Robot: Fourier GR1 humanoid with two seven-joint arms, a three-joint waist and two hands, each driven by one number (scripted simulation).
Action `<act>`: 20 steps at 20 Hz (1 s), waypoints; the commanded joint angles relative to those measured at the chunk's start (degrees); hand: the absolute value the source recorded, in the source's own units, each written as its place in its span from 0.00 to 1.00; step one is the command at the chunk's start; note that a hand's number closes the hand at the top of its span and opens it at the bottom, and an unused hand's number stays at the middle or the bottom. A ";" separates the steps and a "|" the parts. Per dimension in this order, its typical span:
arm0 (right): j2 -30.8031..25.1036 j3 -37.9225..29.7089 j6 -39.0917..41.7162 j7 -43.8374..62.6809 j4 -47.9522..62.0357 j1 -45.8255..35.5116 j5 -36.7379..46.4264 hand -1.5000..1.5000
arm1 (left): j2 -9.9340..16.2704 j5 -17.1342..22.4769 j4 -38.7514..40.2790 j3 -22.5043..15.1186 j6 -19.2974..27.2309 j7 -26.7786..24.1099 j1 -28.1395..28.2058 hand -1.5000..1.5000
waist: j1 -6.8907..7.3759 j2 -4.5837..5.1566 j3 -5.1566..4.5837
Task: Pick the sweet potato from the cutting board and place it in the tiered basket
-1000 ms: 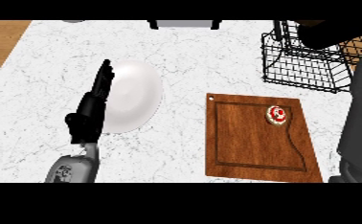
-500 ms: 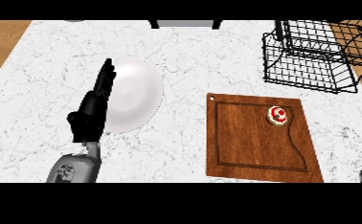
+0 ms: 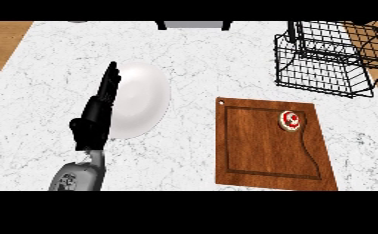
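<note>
A brown wooden cutting board lies at the lower right of the counter. On its far right corner sits a small round item, red and white with a tan rim, the only thing on the board. The black wire tiered basket stands behind the board at the upper right. My left hand rests open at the left, fingers straight and pointing away from me, far from the board. My right hand shows nowhere in this view.
A white plate lies on the marble counter just right of my left hand, which overlaps its left rim. A dark-framed grey object sits at the counter's far edge. A strip of wooden floor shows at the upper left.
A dark shape at the right edge, seen a second ago, has left the view. The left hand and the item on the board have not moved.
</note>
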 commanded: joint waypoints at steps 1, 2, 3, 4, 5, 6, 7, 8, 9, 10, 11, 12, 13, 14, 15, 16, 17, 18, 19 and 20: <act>2.65 -8.40 -8.19 3.48 2.10 0.92 -4.04 0.00 | 0.68 1.20 -0.65 1.63 -0.46 2.41 -2.36 0.50 | -0.10 0.10 0.09; 1.42 -8.05 -2.80 4.37 3.25 -3.84 -5.26 0.00 | 0.53 -0.46 3.62 0.97 0.06 -2.31 -0.77 0.50 | -0.23 0.03 -0.02; 1.83 -8.96 -9.28 0.07 6.30 1.60 -5.44 0.00 | 1.53 0.43 -1.97 0.83 -1.19 2.92 -1.40 0.50 | 0.22 0.08 0.06; 0.52 -10.12 -10.30 -2.16 9.84 -0.16 -6.55 0.00 | -0.75 0.17 0.82 -0.01 0.15 -1.37 -0.47 0.50 | 0.35 0.26 0.03; 2.34 -9.89 -7.51 1.10 5.53 -1.26 -8.05 0.00 | 0.36 -0.30 -1.51 -0.51 -0.48 -1.26 2.74 0.50 | 0.04 -0.14 0.00; 1.66 -11.50 -12.17 -3.02 8.07 1.13 -8.86 0.00 | 0.79 1.02 -2.31 -0.04 -1.56 -1.65 3.41 0.50 | 0.28 0.01 0.03; 0.41 -12.53 -10.58 -2.50 8.40 -1.85 -10.34 0.00 | -0.06 -1.12 0.77 -0.20 0.40 -1.52 0.16 0.50 | -0.09 0.03 0.01; 3.36 -11.60 -11.45 -0.54 4.40 0.06 -10.76 0.00 | 0.25 -0.27 0.09 0.19 -0.12 -2.19 2.38 0.50 | -0.34 -0.18 -0.01; 1.82 -12.73 -12.57 -0.45 6.49 -2.25 -11.10 0.00 | -0.29 -0.84 -1.52 -1.07 0.06 -1.00 3.53 0.50 | 0.01 -0.12 0.00; 2.27 -14.72 -16.60 -2.90 5.65 0.16 -12.27 0.00 | 0.59 0.47 1.01 1.60 -0.42 0.03 -2.37 0.50 | -0.50 0.02 0.03; 2.39 -15.58 -18.33 -2.99 2.98 1.07 -12.90 0.00 | -0.84 -1.69 -0.22 -1.22 0.84 0.69 0.94 0.50 | -0.61 -0.18 0.04; 2.53 -16.38 -18.99 -0.83 1.97 -0.81 -13.38 0.00 | -0.48 -0.93 -2.60 -0.91 0.59 -0.10 3.35 0.50 | -0.22 -0.31 0.02; 1.92 -17.41 -18.68 -0.31 -1.30 1.62 -14.17 0.00 | 0.88 1.26 0.34 1.64 -1.07 -1.42 1.04 0.50 | -1.20 -0.37 -0.01; -1.02 -19.65 -20.20 -1.26 1.60 -0.36 -14.81 0.00 | 0.65 0.63 1.84 1.51 -0.70 -1.76 -0.08 0.50 | -0.87 -0.08 0.00; -0.66 -19.42 -22.64 0.29 2.28 0.12 -13.59 0.00 | 0.49 0.77 -1.70 0.66 -0.95 0.92 0.96 0.50 | -0.32 -0.15 0.02; -1.50 -20.60 -21.60 0.71 -0.17 2.89 -14.54 0.00 | 0.92 -0.08 -2.30 0.75 -0.41 0.77 0.88 0.50 | -0.84 -0.32 0.02; -3.50 -21.73 -19.05 3.36 -2.13 2.10 -15.21 0.00 | 0.50 0.36 0.74 1.58 -0.11 -0.64 0.81 0.50 | -1.41 -0.39 -0.02; -4.75 -24.07 -19.16 2.17 -1.95 4.11 -16.95 0.00 | 2.17 1.83 -1.39 2.04 -2.42 0.51 1.49 0.50 | -1.27 -0.41 0.01; -3.56 -24.52 -17.68 3.73 -7.49 6.28 -18.25 0.00 | -0.59 -0.99 0.95 0.76 1.41 -0.94 0.87 0.50 | -2.27 -0.64 -0.01; -1.53 -25.57 -18.07 5.83 -11.36 8.80 -19.04 0.00 | -0.01 0.51 -3.61 -0.26 -0.64 -0.28 5.34 0.50 | -2.01 -0.94 -0.01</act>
